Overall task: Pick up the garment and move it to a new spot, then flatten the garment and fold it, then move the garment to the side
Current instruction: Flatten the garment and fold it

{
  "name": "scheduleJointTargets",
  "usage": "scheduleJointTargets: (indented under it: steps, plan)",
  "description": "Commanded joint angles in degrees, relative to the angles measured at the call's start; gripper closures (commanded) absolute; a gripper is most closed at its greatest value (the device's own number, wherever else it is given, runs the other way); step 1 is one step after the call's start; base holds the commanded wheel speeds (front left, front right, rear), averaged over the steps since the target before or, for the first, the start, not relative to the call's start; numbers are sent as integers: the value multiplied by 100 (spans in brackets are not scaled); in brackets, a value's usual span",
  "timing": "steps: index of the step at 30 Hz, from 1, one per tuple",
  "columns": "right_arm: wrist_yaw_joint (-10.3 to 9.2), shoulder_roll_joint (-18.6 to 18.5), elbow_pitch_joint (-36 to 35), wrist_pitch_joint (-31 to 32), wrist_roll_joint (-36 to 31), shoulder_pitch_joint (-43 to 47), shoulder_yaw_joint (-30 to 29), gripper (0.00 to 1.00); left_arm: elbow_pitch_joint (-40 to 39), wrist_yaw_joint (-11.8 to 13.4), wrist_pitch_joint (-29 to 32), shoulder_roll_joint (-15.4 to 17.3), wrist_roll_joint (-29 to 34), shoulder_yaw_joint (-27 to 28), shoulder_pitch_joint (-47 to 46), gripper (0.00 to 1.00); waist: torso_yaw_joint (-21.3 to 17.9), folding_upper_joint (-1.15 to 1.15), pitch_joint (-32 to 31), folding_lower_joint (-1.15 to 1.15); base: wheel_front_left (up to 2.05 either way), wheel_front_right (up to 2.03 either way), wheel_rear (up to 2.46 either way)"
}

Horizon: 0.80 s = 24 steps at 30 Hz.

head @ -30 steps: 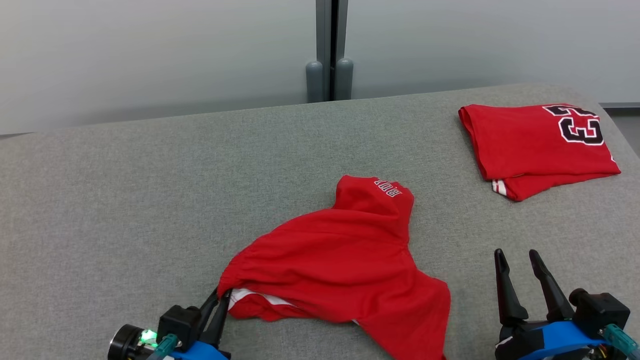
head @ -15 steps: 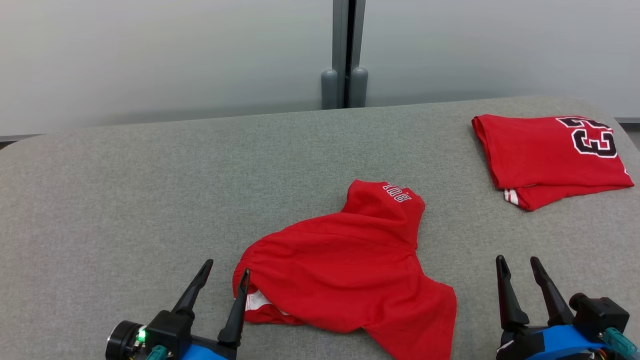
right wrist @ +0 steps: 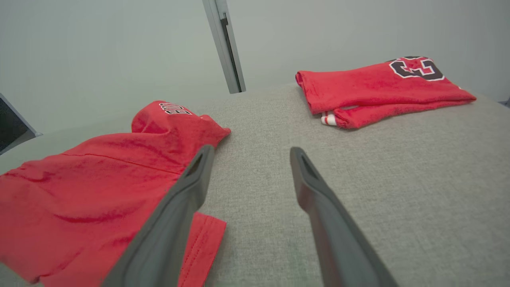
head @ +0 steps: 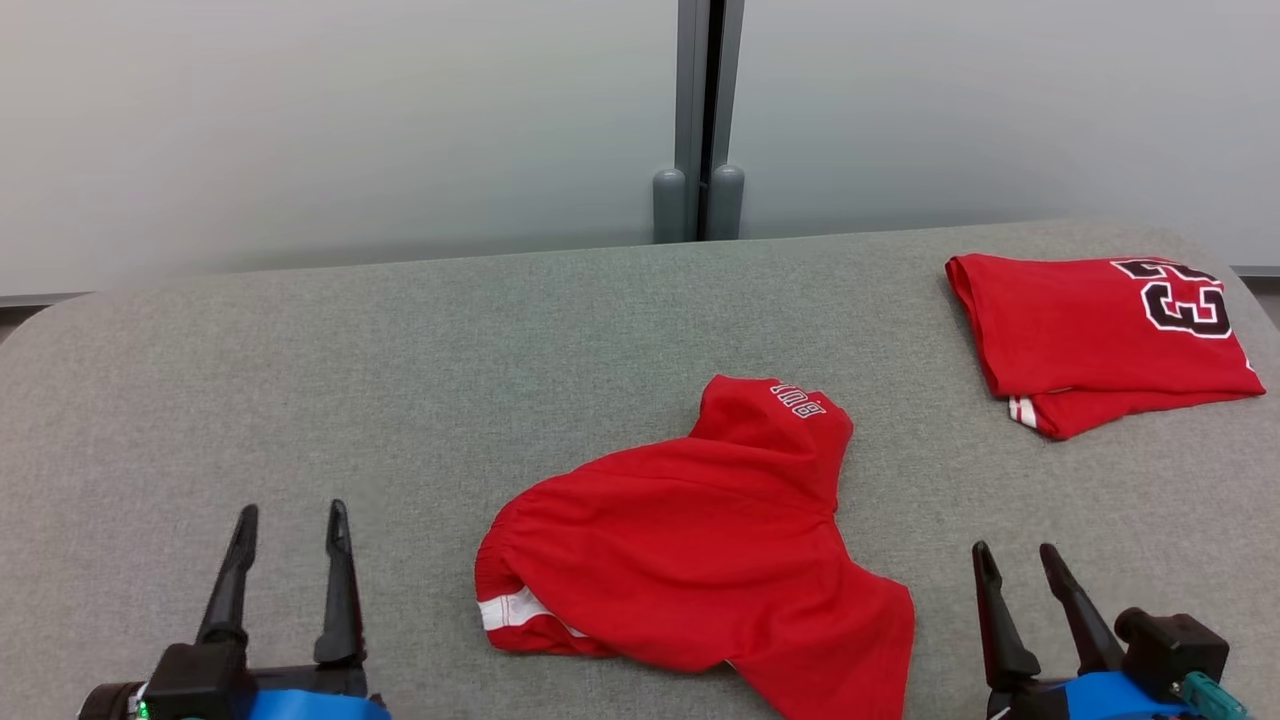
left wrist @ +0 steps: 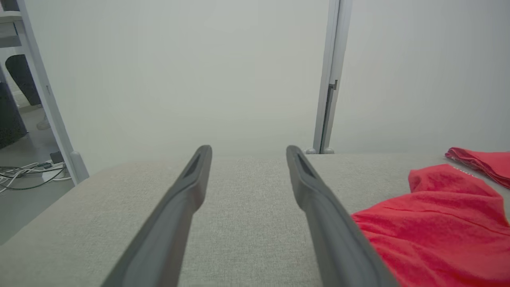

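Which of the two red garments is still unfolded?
The middle garment, lying rumpled with white lettering on its raised end. The numbered garment at the far right is folded flat.

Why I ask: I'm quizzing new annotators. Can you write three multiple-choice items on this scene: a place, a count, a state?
1. Where on the grey surface does the folded jersey lie?
A. far right
B. near left
C. centre

2. How many red garments lie on it?
A. one
B. two
C. three

3. How is the left gripper?
A. shut on cloth
B. open, touching no cloth
C. shut, empty

Key:
1 A, it sits by the far right edge in the head view.
2 B, the folded jersey plus the crumpled garment in the middle.
3 B, its fingers stand apart over bare surface, left of the crumpled garment.
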Motion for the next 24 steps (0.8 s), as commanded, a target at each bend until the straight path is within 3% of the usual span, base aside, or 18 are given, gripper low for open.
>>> scheduleJointTargets:
  steps: [1, 10, 16, 24]
  plan:
    - [3, -34, 37, -19, 9, 83, 16, 0, 25, 24, -24, -18, 30, 88, 36, 0, -6, 0, -6, 0, 0, 0, 0]
    - [3, -103, 510, -19, 103, -8, 380, 0, 136, -141, -24, -146, 232, 355, 57, 0, 3, 0, -21, 0, 0, 0, 0]
    - [2, -212, 1163, -19, 126, -354, 893, 0, 161, -200, -24, -192, 309, 370, -14, 0, 71, 0, -1, 0, 0, 0, 0]
    - [2, -183, 2104, -19, 60, -896, 1102, 0, 169, -253, -24, -224, 348, 359, -84, 0, 189, 0, 92, 0, 0, 0, 0]
